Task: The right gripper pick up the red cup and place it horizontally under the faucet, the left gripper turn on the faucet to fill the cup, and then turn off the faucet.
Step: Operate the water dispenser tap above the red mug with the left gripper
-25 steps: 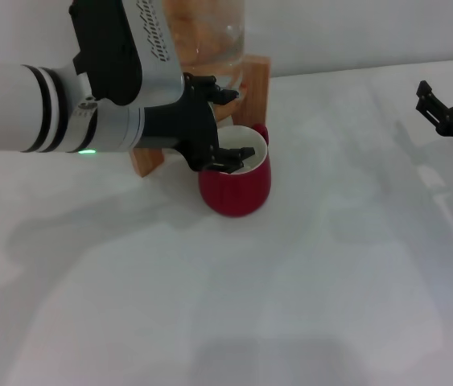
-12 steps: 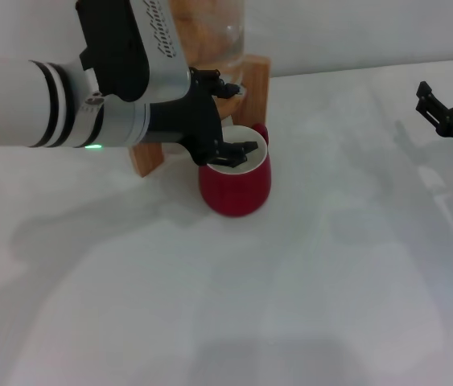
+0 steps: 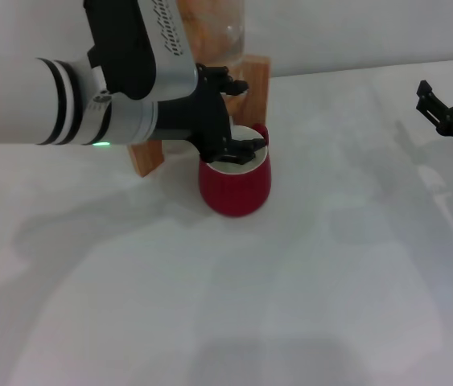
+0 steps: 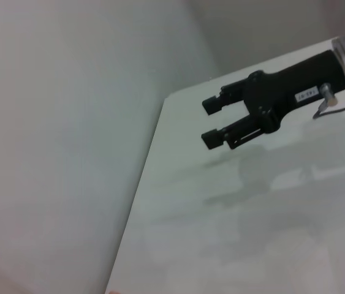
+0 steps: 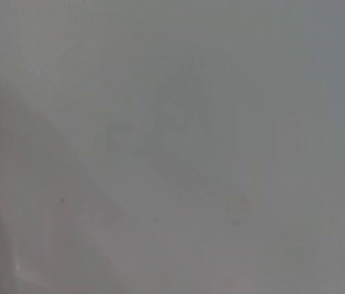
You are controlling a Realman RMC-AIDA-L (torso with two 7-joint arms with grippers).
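Cup (image 3: 236, 185) first: the red cup stands upright on the white table (image 3: 290, 305), just in front of the wooden stand (image 3: 257, 84), with its white inside facing up. What it holds cannot be made out, because the black claw hangs over the opening. Its loop handle pokes out at the back rim, toward the stand.

Above it rises the glass dispenser (image 3: 214, 32), showing something orange inside. The faucet itself is hidden behind the left arm.

The left gripper (image 3: 238, 121) reaches in from the left side, its green light showing on the wrist. Its fingers are spread apart, one up by the stand's post and the other down over the cup's rim; whether they press on anything cannot be told.

The right gripper (image 3: 450, 96) sits well apart at the table's right edge, holding nothing; from the left wrist view its two fingers (image 4: 214, 103) stand parted with a clear gap.
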